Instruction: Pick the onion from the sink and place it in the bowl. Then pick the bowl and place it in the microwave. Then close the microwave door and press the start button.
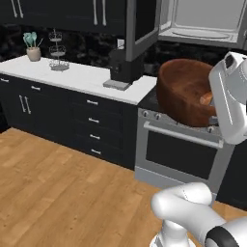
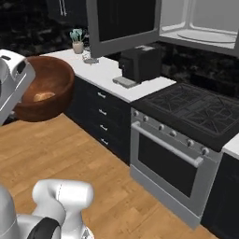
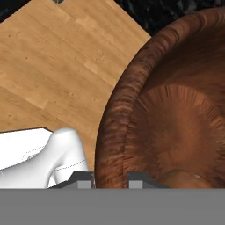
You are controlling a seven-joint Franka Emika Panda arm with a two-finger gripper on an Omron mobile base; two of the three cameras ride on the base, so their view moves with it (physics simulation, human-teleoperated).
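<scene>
Bowl (image 1: pixel 185 91) reddish-brown, wood-grained, deep; onion (image 2: pixel 43 96) inside.

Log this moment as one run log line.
pincer: shut on bowl rim | bowl: lifted, tilted | onion: inside bowl | microwave door: open
</scene>
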